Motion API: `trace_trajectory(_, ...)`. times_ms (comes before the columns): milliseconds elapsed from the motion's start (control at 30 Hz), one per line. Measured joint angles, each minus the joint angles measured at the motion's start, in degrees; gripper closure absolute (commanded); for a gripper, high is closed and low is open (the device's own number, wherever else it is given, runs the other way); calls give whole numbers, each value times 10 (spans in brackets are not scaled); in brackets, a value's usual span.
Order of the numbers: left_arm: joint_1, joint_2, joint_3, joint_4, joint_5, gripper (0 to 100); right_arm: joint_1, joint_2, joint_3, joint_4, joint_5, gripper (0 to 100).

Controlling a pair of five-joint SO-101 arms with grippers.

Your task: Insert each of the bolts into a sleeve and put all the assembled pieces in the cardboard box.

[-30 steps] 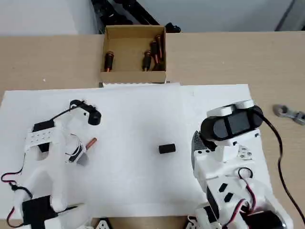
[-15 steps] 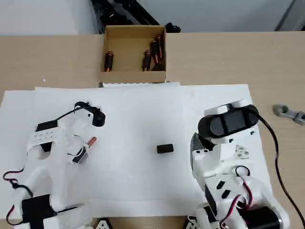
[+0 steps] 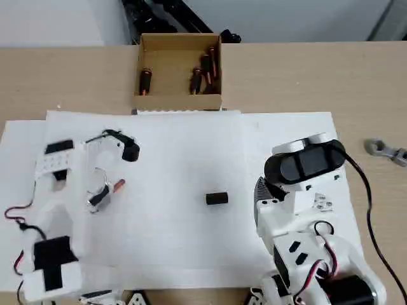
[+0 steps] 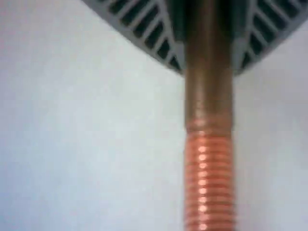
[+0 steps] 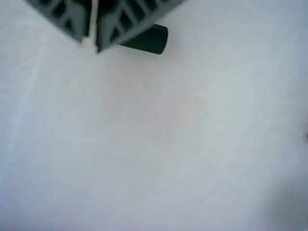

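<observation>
My left gripper (image 3: 102,192) pinches a bolt (image 3: 118,185) at mid-left of the high view, over the white sheet (image 3: 178,248). The bolt is copper-coloured. Its shank is smooth and darker where my ribbed grey jaws clamp it on both sides, and its threaded end is bright orange and sticks out free, pointing toward the frame's right w/ a slight upward slant.

My right gripper (image 5: 94,26) has its jaws pressed together w/ nothing between them, just a thin slit. The sleeve (image 3: 217,199) is a short black cylinder lying on its side on the sheet near frame centre. It sits just beyond my right jaw tips and well apart from the bolt.

The cardboard box (image 3: 180,100) sits at top centre on the table (image 3: 305,76), open side up. Inside lie assembled pieces (image 3: 196,79), i.e. black sleeves w/ copper ends showing: one at the box's left, the rest bunched at its right. A wrench (image 3: 385,150) lies at the right edge.
</observation>
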Motion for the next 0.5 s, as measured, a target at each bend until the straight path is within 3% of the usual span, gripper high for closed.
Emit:
trace_trajectory(200, 1, 1, -153, 134, -31, 992, -1, 0, 0, 0, 0, 995)
trace_trajectory(400, 10, 1, -190, 146, -73, 994, 0, 0, 0, 0, 0, 995)
trace_trajectory(500, 25, 1, -190, 146, -127, 994, 0, 0, 0, 0, 0, 995)
